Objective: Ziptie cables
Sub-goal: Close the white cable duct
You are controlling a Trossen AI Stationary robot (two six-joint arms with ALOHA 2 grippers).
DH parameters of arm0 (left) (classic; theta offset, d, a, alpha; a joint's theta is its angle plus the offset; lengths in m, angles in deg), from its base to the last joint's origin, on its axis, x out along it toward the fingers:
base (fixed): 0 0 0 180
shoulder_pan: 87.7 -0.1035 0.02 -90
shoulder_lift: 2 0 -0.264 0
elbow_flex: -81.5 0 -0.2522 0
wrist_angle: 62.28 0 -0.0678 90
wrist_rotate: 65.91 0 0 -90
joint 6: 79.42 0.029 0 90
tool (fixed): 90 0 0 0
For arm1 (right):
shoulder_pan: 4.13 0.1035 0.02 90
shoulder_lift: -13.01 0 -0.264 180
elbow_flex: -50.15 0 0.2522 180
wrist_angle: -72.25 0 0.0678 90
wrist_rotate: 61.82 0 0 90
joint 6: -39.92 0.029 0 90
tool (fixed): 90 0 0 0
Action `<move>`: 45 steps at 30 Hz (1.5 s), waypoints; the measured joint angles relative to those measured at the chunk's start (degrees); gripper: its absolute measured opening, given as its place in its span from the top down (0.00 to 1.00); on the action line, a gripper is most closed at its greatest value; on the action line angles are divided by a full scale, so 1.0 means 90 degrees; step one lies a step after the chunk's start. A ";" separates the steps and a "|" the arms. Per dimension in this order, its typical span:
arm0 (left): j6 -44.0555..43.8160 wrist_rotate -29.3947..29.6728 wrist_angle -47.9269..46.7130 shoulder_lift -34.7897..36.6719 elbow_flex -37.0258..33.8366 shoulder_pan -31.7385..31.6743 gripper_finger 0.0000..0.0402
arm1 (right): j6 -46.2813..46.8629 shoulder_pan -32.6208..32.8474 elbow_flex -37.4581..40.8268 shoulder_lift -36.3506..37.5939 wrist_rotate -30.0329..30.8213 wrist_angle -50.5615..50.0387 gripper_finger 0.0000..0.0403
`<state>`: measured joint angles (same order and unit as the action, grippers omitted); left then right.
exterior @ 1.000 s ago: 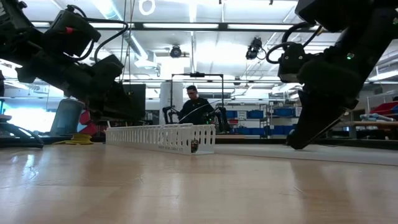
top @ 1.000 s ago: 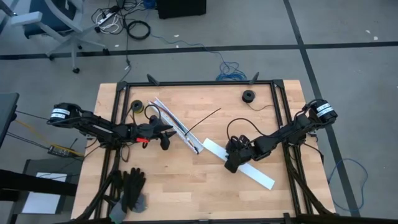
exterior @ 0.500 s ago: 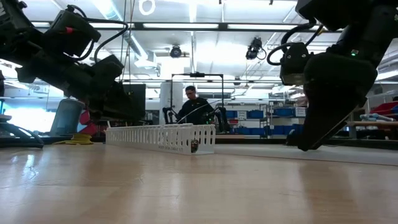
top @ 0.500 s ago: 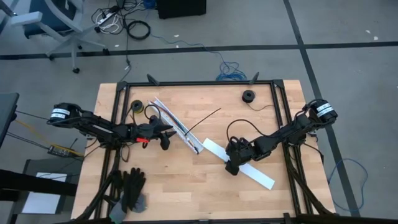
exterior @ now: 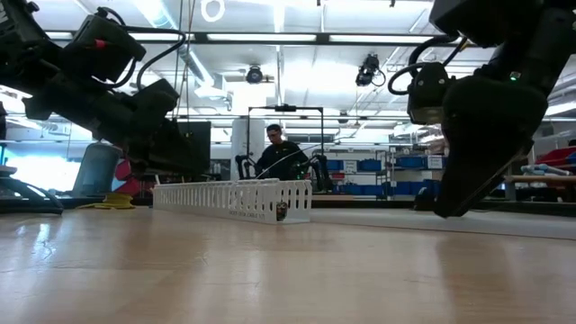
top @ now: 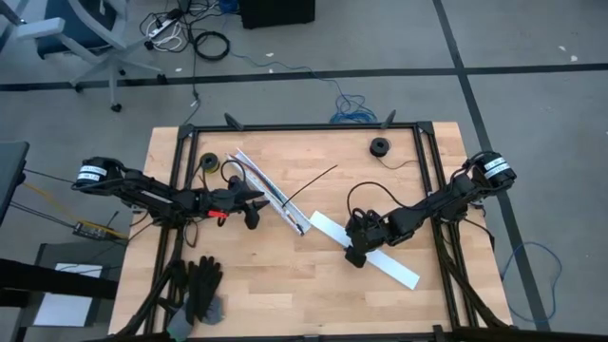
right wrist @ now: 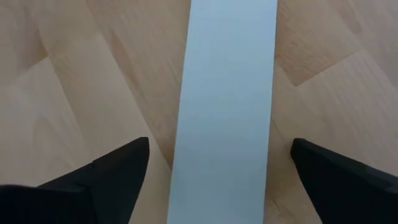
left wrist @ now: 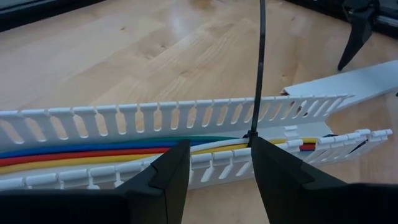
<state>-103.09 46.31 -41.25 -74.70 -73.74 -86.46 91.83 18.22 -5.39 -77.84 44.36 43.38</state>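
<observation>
Several cables (left wrist: 124,151) lengthwise along channel (left wrist: 155,115)

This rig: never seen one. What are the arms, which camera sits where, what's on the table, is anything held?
It is two dark robot arms at a wooden table, and each arm ends in a two-finger pincer. The high view looks straight down. The low view looks level across the table top into the room. Each wrist view looks forward past that arm's own fingers.

On the table lie a long white slotted plastic channel, a flat white plastic strip, a pair of black gloves and a small black roll. Thin red, blue, yellow and green cables run inside the channel, and a thin black zip tie stands up from them.

The left pincer is open at the channel. The right pincer is open astride the strip. Neither one holds anything.
</observation>
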 joint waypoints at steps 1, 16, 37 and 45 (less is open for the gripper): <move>0.0065 0.0000 -0.0002 0.0000 0.0000 -0.0002 0.63 | 0.0039 0.0000 0.0000 0.0000 -0.0036 -0.0037 0.04; 0.0128 -0.0002 0.0002 0.0000 0.0000 0.0000 0.63 | -0.0086 -0.0131 -0.0005 0.0097 -0.0480 -0.0234 0.07; 0.0128 -0.0002 0.0000 0.0000 0.0000 -0.0002 0.63 | 0.0496 0.0010 0.0010 0.0214 -0.0376 -0.0272 0.07; 0.0128 -0.0002 0.0001 0.0000 0.0000 0.0000 0.63 | 0.0450 0.0183 0.0012 0.0211 -0.0372 -0.0244 0.07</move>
<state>-101.94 46.28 -41.24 -74.70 -73.74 -86.46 95.88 19.87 -5.28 -75.94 41.01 41.18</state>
